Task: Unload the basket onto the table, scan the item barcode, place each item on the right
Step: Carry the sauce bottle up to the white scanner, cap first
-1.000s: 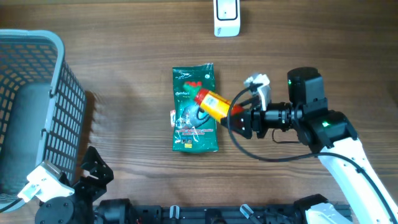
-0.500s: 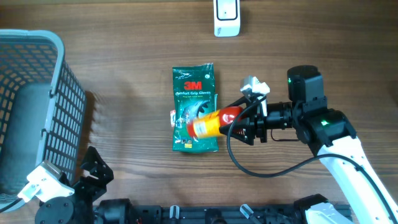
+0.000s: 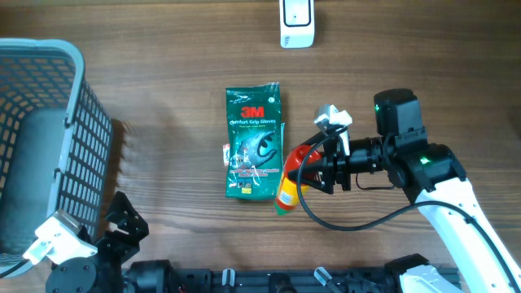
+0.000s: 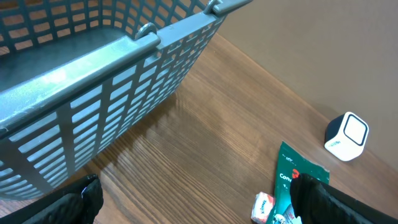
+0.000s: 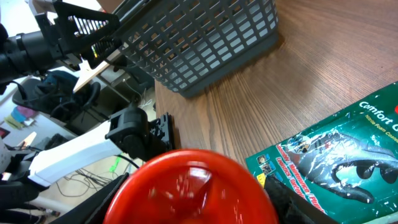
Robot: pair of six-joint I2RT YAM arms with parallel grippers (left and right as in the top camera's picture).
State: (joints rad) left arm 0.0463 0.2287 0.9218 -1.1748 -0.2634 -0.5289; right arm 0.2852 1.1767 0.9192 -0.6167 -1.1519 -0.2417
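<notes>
Holding a bottle (image 3: 289, 185) beside the glove packet (image 3: 255, 142)
Jaws of the right gripper (image 3: 313, 171) are partly closed around the bottle's red base, just off the packet's lower right corner, mid-tabletop; the left gripper (image 3: 126, 221), at the front edge beside the basket (image 3: 49, 138), gapes wide, empty.

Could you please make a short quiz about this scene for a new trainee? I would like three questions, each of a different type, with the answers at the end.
1. Short answer: what does the right gripper hold?
2. Multiple choice: where is the scanner? A) on the table, beyond the glove packet as seen from the robot; B) inside the basket; C) in the right gripper.
3. True or false: the glove packet lies inside the basket.

Key
1. The bottle, gripped near its red base.
2. A.
3. False: it lies flat on the table.
</notes>
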